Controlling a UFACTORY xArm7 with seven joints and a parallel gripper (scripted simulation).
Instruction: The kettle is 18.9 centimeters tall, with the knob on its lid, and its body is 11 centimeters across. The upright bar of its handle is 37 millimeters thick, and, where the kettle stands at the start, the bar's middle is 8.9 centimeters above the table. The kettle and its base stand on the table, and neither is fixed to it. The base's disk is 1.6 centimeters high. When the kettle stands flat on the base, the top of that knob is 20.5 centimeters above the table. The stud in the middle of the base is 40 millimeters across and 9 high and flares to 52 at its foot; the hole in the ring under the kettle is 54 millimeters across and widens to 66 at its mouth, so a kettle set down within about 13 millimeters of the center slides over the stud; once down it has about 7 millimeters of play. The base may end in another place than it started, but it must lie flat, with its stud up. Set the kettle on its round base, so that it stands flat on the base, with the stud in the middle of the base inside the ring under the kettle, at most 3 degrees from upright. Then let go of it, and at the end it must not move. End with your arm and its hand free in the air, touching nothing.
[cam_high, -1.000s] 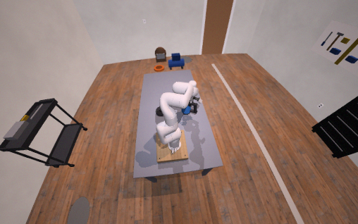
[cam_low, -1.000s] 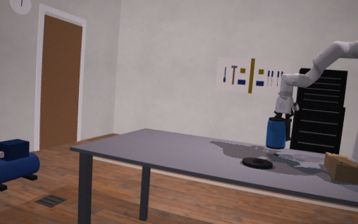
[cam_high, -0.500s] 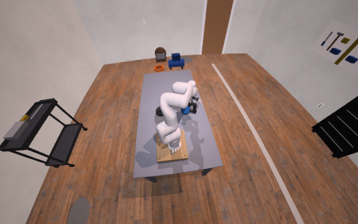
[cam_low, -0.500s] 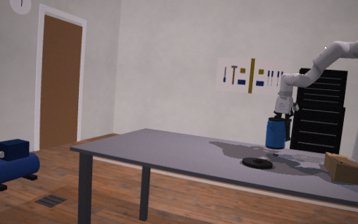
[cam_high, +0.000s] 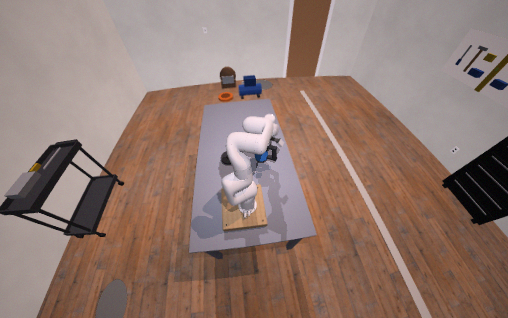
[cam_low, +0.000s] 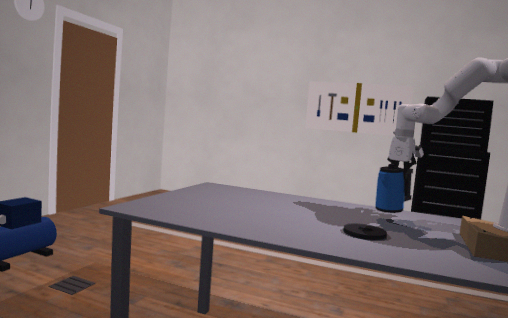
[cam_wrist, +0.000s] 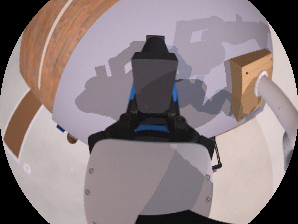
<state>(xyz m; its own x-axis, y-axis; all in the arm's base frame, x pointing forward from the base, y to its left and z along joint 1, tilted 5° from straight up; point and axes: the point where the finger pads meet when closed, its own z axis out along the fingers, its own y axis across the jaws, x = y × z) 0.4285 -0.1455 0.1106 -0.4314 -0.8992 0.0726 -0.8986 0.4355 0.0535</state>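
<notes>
The blue kettle (cam_high: 260, 157) (cam_low: 389, 190) (cam_wrist: 154, 76) hangs upright from my gripper (cam_high: 271, 150) (cam_low: 407, 172) (cam_wrist: 154, 120), which is shut on the dark handle bar at the kettle's side. In the exterior view the kettle's bottom seems a little above the table (cam_high: 215, 125) (cam_low: 225, 210). The round black base (cam_high: 226, 158) (cam_low: 365, 231) lies flat on the table, apart from the kettle and on the other side of the arm from it. The wrist view looks down on the kettle's dark lid; the base is hidden there.
A wooden block (cam_high: 244, 216) (cam_low: 482, 237) (cam_wrist: 249, 83) carries the arm's foot at one end of the table. A black rack (cam_low: 455, 160) stands behind the kettle. A blue compressor (cam_low: 20, 230) sits on the floor.
</notes>
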